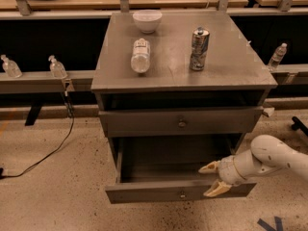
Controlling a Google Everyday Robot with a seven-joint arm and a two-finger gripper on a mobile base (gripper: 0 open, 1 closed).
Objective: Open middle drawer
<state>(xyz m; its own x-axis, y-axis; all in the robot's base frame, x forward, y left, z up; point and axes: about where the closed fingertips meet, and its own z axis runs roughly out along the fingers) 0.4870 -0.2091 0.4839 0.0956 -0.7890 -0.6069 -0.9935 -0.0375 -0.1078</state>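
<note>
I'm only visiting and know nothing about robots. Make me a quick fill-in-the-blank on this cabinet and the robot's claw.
1. The middle drawer is pulled ___.
2. The claw, at that drawer's front, is ___, not shut.
3. On the cabinet top the can stands upright; the bottle lies on its ___.
4. Behind them sits a white ___.

Missing words: out; open; side; bowl.

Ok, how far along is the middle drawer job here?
Mostly done: the grey flat-fronted middle drawer is pulled well out, its inside exposed. In hand: the cream two-finger hand sits at the drawer front's right part, fingers spread. Left: perhaps a last pull, then withdrawing.
</note>
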